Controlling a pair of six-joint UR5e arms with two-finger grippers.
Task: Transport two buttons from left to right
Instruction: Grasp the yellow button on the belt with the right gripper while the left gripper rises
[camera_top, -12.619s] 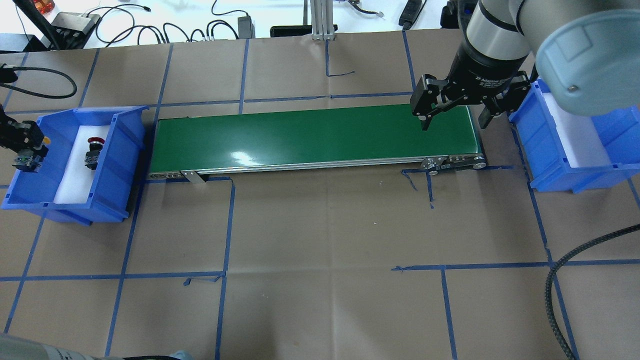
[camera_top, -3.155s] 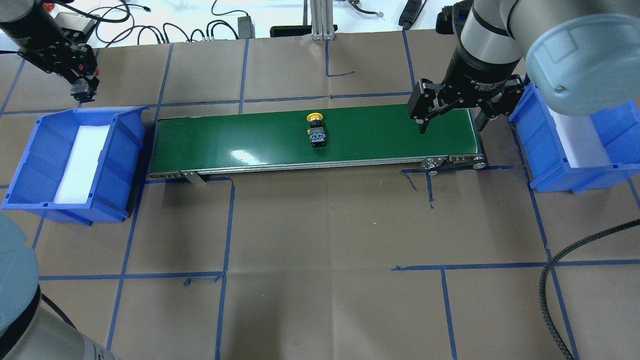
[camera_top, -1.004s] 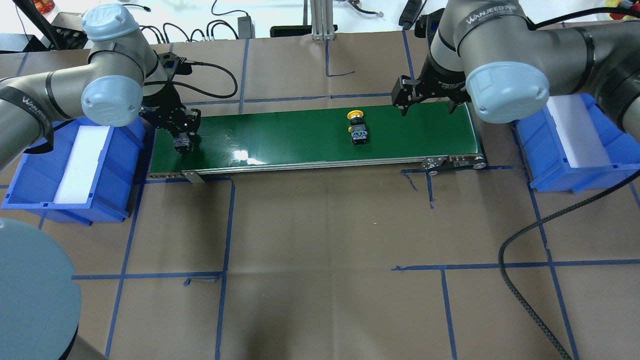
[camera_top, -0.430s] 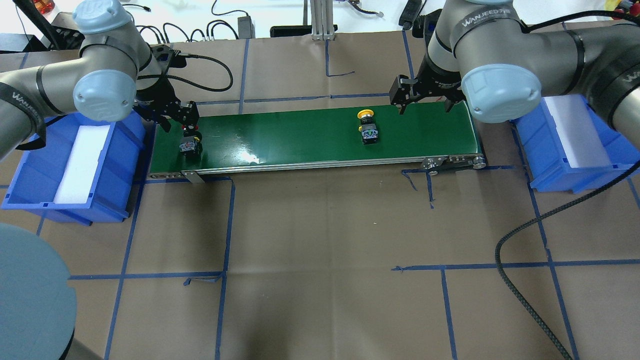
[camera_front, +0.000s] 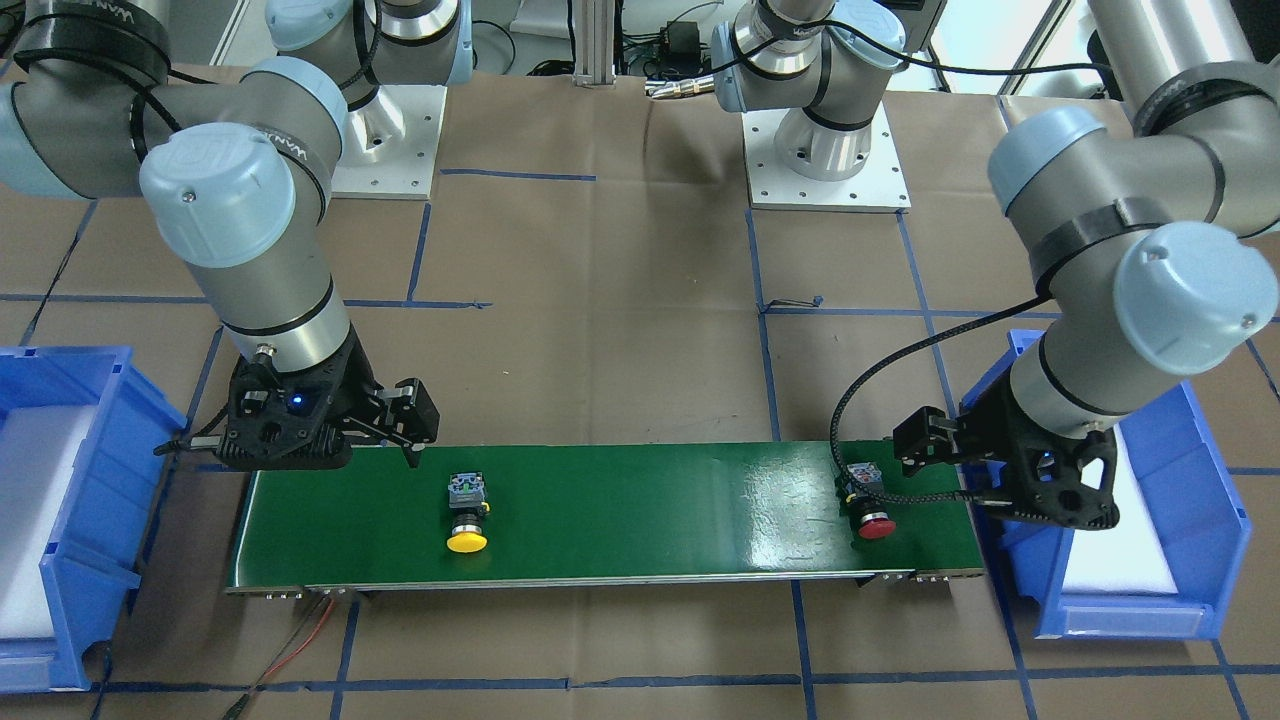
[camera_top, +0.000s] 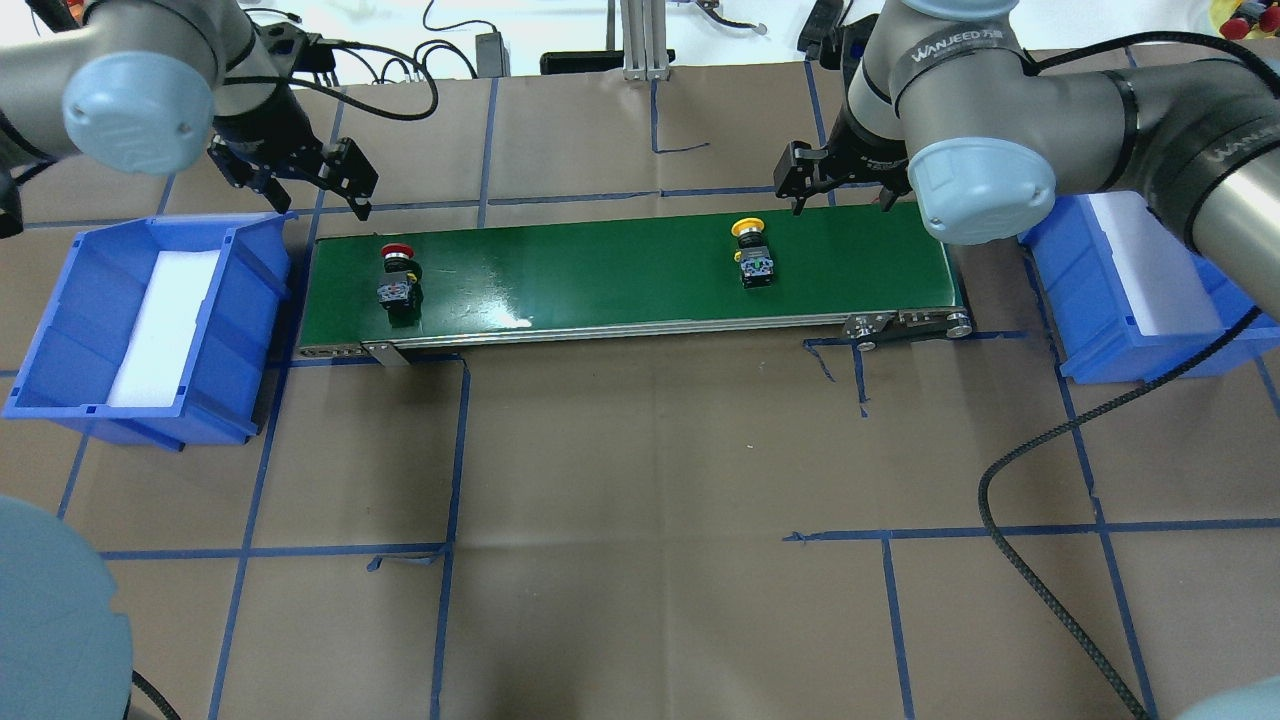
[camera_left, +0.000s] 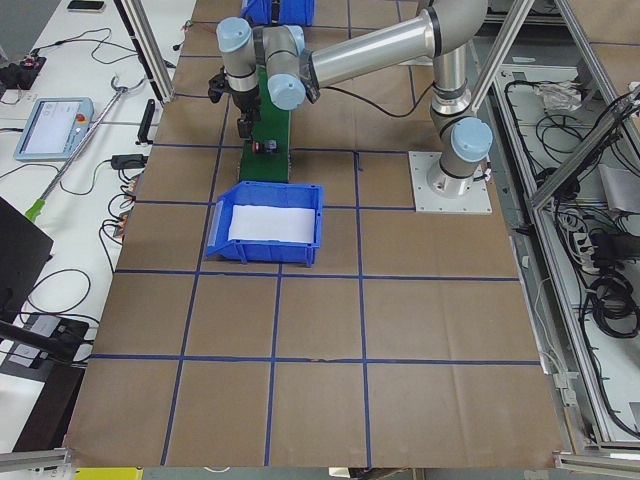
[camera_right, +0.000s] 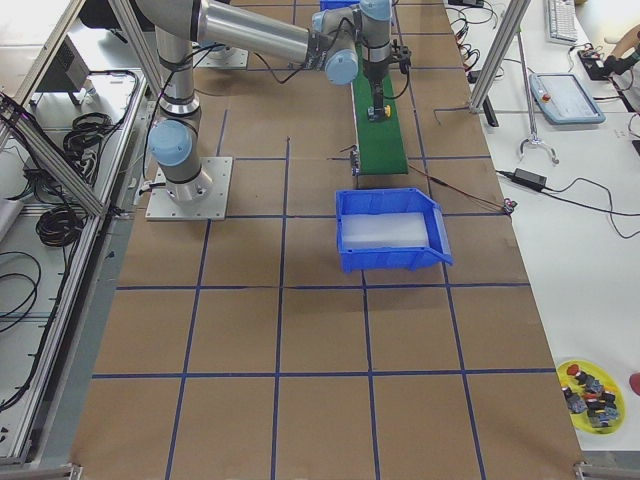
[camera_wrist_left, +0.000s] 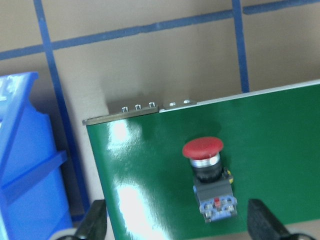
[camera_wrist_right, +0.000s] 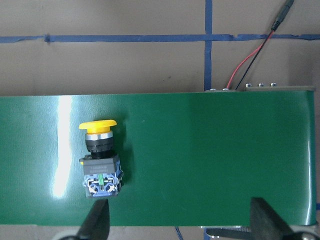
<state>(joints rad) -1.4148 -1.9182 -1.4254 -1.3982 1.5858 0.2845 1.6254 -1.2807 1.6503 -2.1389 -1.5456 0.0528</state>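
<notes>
1. Brown paper crossed with blue tape covers the table (camera_top: 650, 500); I see a green conveyor belt (camera_top: 620, 270) running across it.
2. Red button (camera_top: 397, 277) lies at the belt's left end; yellow button (camera_top: 752, 257) lies toward its right end.
3. Left gripper (camera_top: 300, 195) and right gripper (camera_top: 840, 195) hang spread wide, gripping nothing.

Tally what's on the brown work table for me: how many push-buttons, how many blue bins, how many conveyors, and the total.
Push-buttons: 2, the red-capped button and the yellow-capped button, both lying on the belt.
Blue bins: 2, the left bin and the right bin.
Green conveyor belt: 1.
Total: 5.
</notes>
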